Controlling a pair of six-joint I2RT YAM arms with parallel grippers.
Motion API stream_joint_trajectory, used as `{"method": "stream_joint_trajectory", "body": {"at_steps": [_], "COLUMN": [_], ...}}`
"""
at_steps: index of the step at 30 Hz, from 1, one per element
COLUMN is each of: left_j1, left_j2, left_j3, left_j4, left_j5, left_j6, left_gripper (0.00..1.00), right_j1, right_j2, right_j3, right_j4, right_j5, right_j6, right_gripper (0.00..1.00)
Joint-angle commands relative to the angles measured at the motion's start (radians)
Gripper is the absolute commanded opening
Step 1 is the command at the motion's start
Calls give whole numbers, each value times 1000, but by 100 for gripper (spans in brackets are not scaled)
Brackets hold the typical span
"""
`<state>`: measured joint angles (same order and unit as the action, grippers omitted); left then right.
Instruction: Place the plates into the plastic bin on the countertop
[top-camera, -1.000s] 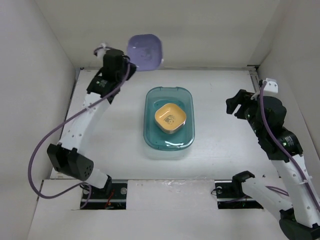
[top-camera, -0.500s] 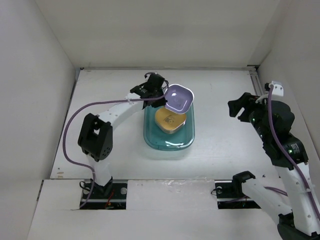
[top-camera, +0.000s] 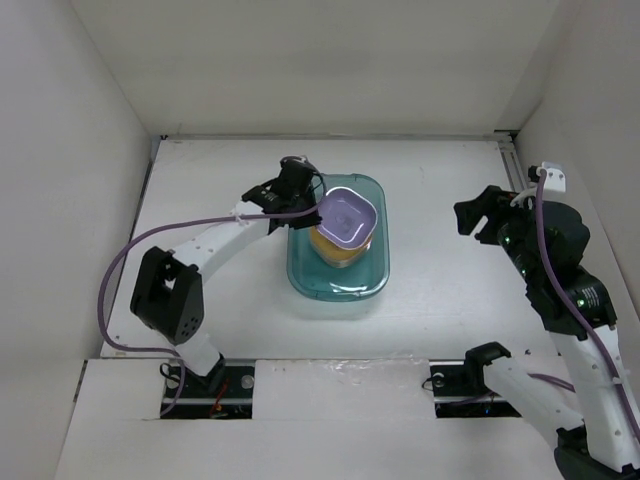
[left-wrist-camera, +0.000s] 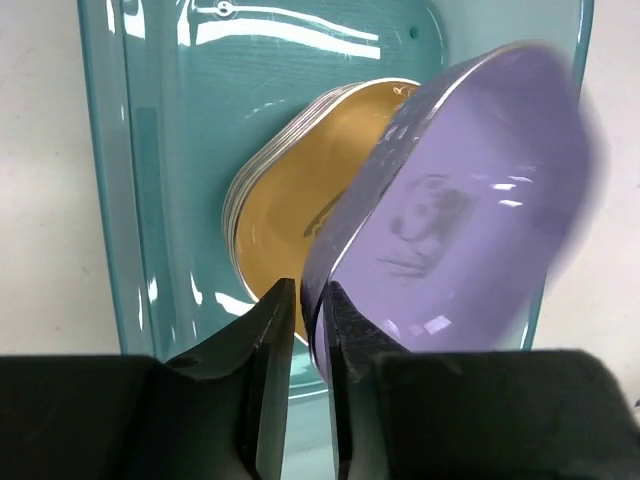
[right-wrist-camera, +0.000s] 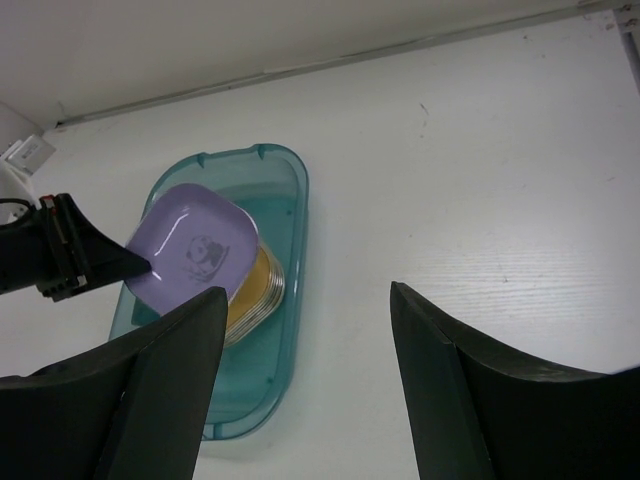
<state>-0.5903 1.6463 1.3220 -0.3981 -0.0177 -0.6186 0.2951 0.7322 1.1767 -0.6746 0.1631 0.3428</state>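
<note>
White countertop (top-camera: 440, 290), enclosed by white walls (top-camera: 90, 120). Teal bin (top-camera: 300, 272) at frame centre. Left gripper (left-wrist-camera: 305, 300) releases purple plate (left-wrist-camera: 470, 200) over the bin. Right gripper (right-wrist-camera: 308, 300), right of frame: fingers spread, empty.

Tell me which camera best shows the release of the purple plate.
Left wrist: left gripper releases the purple plate at its rim, close up. Top external and right wrist show the plate small, the release unclear.
</note>
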Motion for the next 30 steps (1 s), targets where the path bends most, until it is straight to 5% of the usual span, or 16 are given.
{"method": "stream_joint_trajectory", "body": {"at_steps": [1,4,8,10,11,12,13,30], "left_j1": [9,27,27,27,27,27,27,27], "left_j2": [-69,-79,-120,-161,-187,-245,-275,-1072], "left_j3": [-27,-50,-63,-73,-73,-73,-73,-293], "left_j4": [7,7,-16,-16,-16,-28,-39,-265], "left_j5": [-1,-1,-10,-10,-24,-57,-76,-570], "left_j6": [23,23,23,13,13,13,13,27], "left_gripper": [15,19,44,69,79,99,100,100], "right_j1": [-5,-5,-5,-5,-5,-5,-5,53], "right_j2": [-14,-14,-14,-14,-14,-14,-14,-137], "right_j3": [-5,-5,6,18,27,37,56,221], "right_j4": [15,15,15,15,6,-11,-25,-313], "right_j5": [-16,-27,-49,-60,-60,-45,-36,84], "right_j6": [-13,-13,-13,-22,-33,-33,-33,-148], "right_gripper": [72,72,72,73,87,92,100,100]}}
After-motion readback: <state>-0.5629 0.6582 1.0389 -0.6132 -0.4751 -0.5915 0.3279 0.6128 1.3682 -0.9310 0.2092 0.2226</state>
